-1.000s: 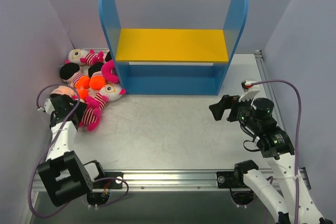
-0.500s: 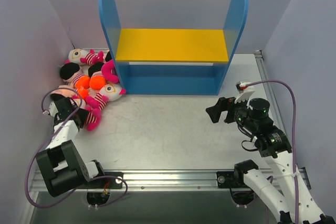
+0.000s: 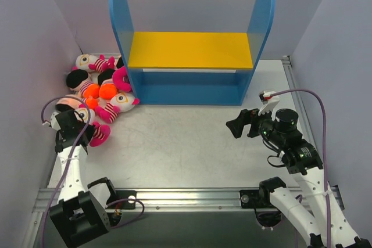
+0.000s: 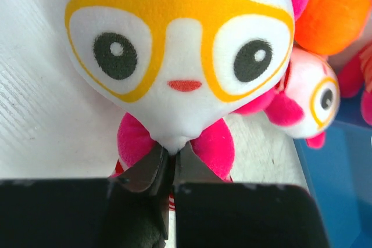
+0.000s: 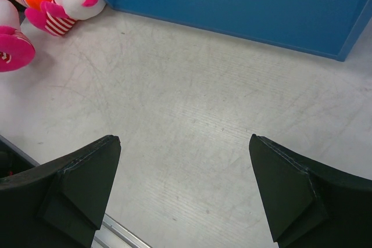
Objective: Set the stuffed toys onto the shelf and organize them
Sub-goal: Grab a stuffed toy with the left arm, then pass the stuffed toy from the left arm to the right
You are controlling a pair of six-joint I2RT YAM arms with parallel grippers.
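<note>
My left claw (image 3: 84, 127) (image 4: 171, 158) has snapped from wide open to closed within the past second, its arm drawn back toward the table's near edge. My right claw (image 3: 239, 123) (image 5: 183, 143) has edged slightly left.

The left fingers (image 4: 145, 172) now pinch a toy (image 4: 180, 56) (image 3: 99, 134) at the neck. They sit just under the chin of its white face with yellow glasses, with a magenta arm on either side. From above, that toy's striped magenta end pokes out beside the claw, near the left edge of the table (image 3: 186, 143).

The other toys (image 3: 99, 82) lie heaped on the table against the left wall. They are just beside the left panel of the shelf (image 3: 192, 50) (image 5: 232, 4). The shelf stands at the back of the table, with its yellow board above and its blue base below.

My right claw hovers over bare table on the right, well apart from the toys. Its jaws are spread wide with nothing between them, and they point toward the shelf's base.
</note>
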